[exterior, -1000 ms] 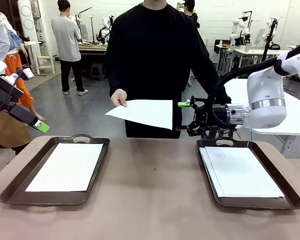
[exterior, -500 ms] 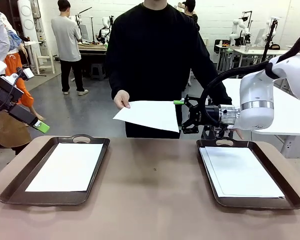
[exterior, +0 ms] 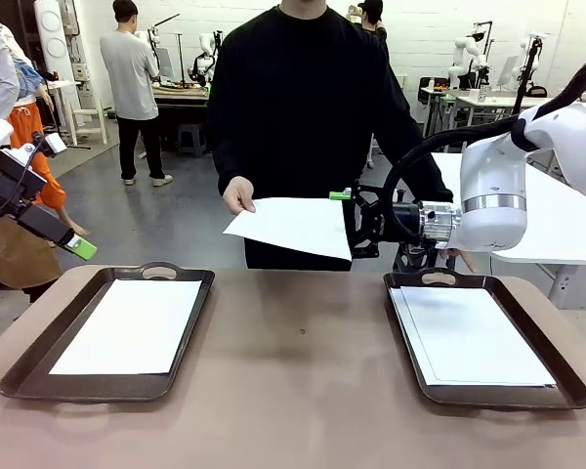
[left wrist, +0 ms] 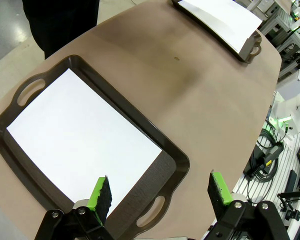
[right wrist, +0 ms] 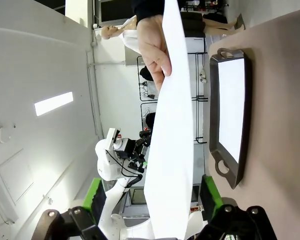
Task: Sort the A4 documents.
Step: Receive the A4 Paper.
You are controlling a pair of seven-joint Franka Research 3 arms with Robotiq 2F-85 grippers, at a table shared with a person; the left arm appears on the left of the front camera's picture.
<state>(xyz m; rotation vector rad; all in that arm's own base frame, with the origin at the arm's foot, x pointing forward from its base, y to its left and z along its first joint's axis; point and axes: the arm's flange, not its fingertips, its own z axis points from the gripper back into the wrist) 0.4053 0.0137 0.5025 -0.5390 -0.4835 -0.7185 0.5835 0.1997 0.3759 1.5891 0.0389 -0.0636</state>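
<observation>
Front view: person across the worktop [exterior: 303,391] held out one A4 sheet [exterior: 295,225] by its left edge w/ a hand [exterior: 237,193], sheet near level, sagging a bit toward the free corner. Right hand [exterior: 348,223] was at the sheet's right edge, fingers spread above & below it, not yet pinching. Left hand [exterior: 66,240] hung off to the side, well apart from everything; can't tell its state from here. Two dark brown handled trays, left tray [exterior: 20,371] & right tray [exterior: 557,386], each w/ white paper lying flat inside.

Left wrist view: left hand [left wrist: 160,190] spread wide, empty, over the near handle of left tray [left wrist: 172,165]; paper in left tray [left wrist: 80,140] smooth, matte, square-cornered. Worktop brown, matte.

Right wrist view: sheet [right wrist: 172,150] ran edge-on between the green pads [right wrist: 95,195], gap on both sides; person's thumb on top at the far end.

Judgement: paper is very light, floppy, creases easily, slick between pads; best taken at mid edge w/ a flat, gentle pinch, deep enough not to slip
</observation>
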